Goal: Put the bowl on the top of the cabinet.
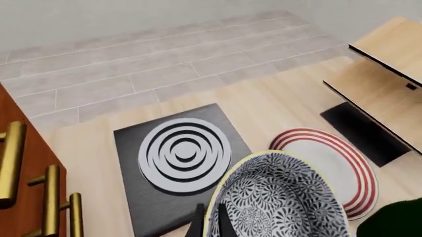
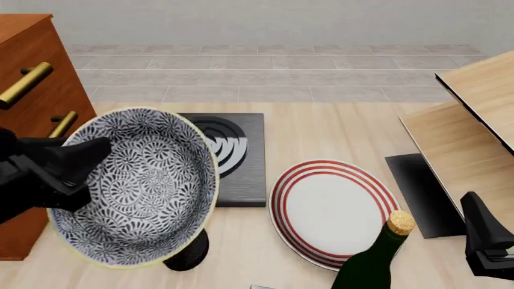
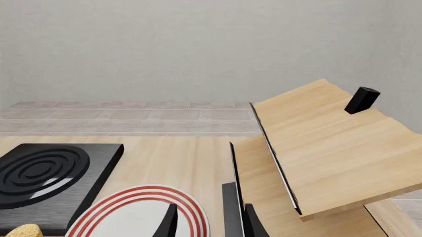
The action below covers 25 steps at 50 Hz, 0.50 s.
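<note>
The blue-patterned white bowl [image 2: 141,186] is held up off the table and tilted, its inside facing the front camera. My left gripper [image 2: 80,162] is shut on the bowl's rim at its left side. In the left wrist view the fingers [image 1: 197,223] pinch the yellowish rim of the bowl [image 1: 280,197]. The reddish-brown cabinet [image 2: 32,66] with brass handles stands at the far left, just beside the bowl, and its top is higher than the bowl. It also shows in the left wrist view [image 1: 29,168]. My right gripper [image 3: 211,222] is open and empty, low at the front right [image 2: 490,247].
A white plate with red rings [image 2: 333,211] lies mid-table. A black burner slab [image 2: 237,156] lies behind the bowl. A green corked bottle [image 2: 374,259] stands at the front, right of centre. The pale wood shelf unit [image 2: 473,120] fills the right side.
</note>
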Available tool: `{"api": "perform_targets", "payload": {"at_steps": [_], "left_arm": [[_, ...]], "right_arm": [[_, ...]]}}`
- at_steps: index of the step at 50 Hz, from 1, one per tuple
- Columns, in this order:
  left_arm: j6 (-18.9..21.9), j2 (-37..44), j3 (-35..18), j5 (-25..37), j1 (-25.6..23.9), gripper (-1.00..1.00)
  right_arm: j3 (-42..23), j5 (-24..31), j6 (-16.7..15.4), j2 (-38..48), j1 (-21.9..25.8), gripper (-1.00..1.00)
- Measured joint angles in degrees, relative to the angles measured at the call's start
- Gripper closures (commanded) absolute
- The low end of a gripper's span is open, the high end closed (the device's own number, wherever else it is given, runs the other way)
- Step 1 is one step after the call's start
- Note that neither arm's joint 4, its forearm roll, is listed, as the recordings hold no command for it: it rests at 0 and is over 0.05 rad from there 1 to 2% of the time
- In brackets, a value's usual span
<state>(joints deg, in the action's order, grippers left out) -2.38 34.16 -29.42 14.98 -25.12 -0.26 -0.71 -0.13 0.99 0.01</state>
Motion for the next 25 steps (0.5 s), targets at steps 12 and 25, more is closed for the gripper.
{"api": "perform_targets", "payload": {"at_steps": [12, 25], "left_arm": [[-4.32, 10.02, -3.94, -6.02, -1.39, 1.0], [-7.54, 17.7, -7.54, -10.09, -2.02, 1.0]], "right_arm": [[0.0, 0.0, 0.0, 0.0, 0.0, -1.0], [0.0, 0.0, 0.0, 0.0, 0.0, -1.0]]}}
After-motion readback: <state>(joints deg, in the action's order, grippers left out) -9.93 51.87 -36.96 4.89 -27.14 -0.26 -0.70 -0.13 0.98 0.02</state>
